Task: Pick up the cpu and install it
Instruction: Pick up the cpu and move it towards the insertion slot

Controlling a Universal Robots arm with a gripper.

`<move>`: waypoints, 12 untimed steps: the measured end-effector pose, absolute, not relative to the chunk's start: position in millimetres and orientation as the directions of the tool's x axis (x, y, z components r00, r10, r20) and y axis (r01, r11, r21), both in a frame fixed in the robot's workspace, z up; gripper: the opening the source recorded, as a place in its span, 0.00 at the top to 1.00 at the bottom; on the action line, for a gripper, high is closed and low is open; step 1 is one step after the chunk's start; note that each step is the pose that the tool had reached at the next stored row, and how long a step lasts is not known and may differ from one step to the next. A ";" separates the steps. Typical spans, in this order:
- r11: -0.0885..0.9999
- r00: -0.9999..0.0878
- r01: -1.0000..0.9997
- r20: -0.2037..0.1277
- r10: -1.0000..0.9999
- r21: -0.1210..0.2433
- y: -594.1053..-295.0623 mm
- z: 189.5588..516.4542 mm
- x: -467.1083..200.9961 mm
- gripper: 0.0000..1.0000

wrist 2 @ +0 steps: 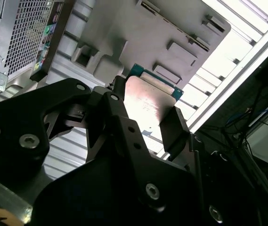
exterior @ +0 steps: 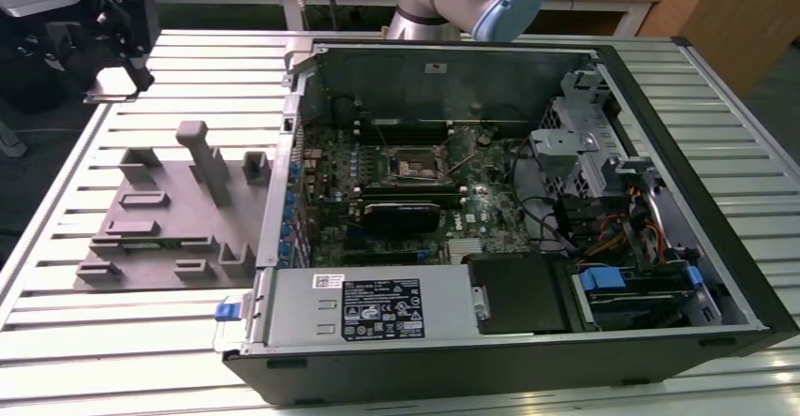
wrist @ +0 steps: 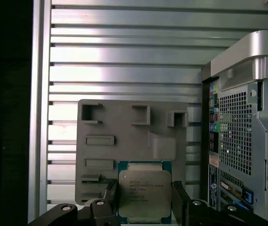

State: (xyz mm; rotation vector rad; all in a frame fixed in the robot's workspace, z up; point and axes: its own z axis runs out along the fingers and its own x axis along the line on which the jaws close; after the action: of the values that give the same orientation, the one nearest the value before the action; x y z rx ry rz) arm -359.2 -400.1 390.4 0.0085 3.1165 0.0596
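With gripper (wrist: 144, 207) clenched on opposite edges of the cpu (wrist: 144, 190), held it metal lid toward the first wrist view. Showed no long axis, sides parallel to the fixture tray (wrist: 124, 122).

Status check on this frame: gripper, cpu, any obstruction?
Gripper shut on the cpu, fingers on opposite edges. Cpu held over the grey fixture tray, outside the computer case. No obstruction seen near it.
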 end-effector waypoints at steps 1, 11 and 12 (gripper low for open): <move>0.999 -1.000 0.005 -0.024 0.006 0.038 -400.1 390.4 -357.8 0.46; 0.999 -1.000 0.005 -0.024 0.006 0.038 -399.9 390.3 -343.9 0.46; 0.999 -1.000 0.005 -0.024 0.006 0.038 -399.9 390.3 -342.5 0.46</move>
State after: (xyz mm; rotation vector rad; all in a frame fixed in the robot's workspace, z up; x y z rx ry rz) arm -342.5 -399.9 390.3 0.0084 3.1165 0.0596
